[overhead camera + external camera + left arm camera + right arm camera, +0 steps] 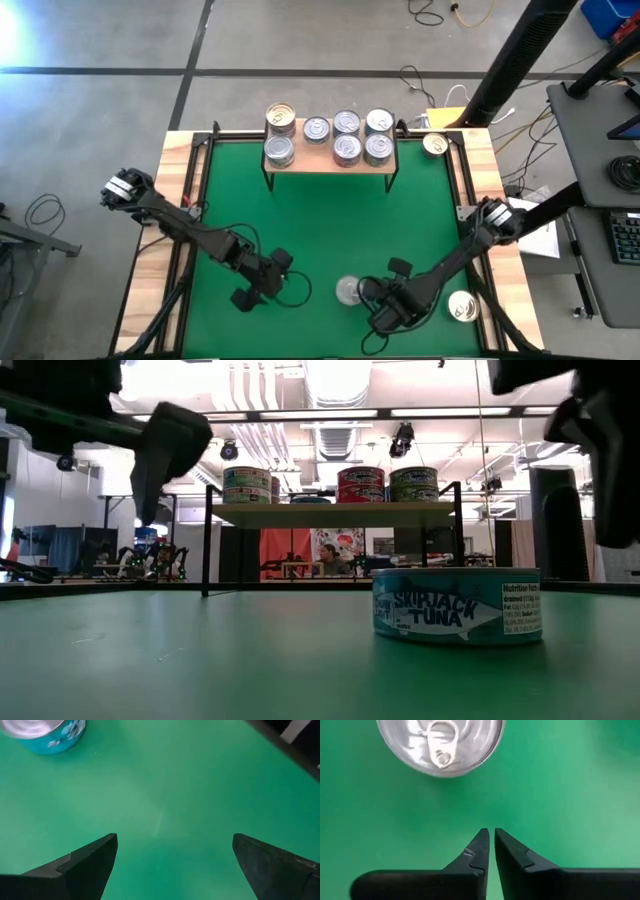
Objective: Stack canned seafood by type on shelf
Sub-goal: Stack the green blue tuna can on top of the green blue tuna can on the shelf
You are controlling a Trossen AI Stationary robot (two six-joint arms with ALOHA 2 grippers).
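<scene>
My left gripper (248, 297) hangs spread wide over smooth green mat (320, 230), clear room all around. A short round tin (348, 290), shiny pull-tab top, teal sides, stands near the front edge. My right gripper (378, 316), pinched together and empty, sits just beside it. The wooden shelf (330, 160) stands at the back.

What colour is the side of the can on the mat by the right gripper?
Teal-blue with dark lettering on the can; the low view shows it best.

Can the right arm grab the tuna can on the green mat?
Probably yes. The tuna can sits just ahead of the right end effector with only bare mat between, but its fingers are shut and must open first.
</scene>
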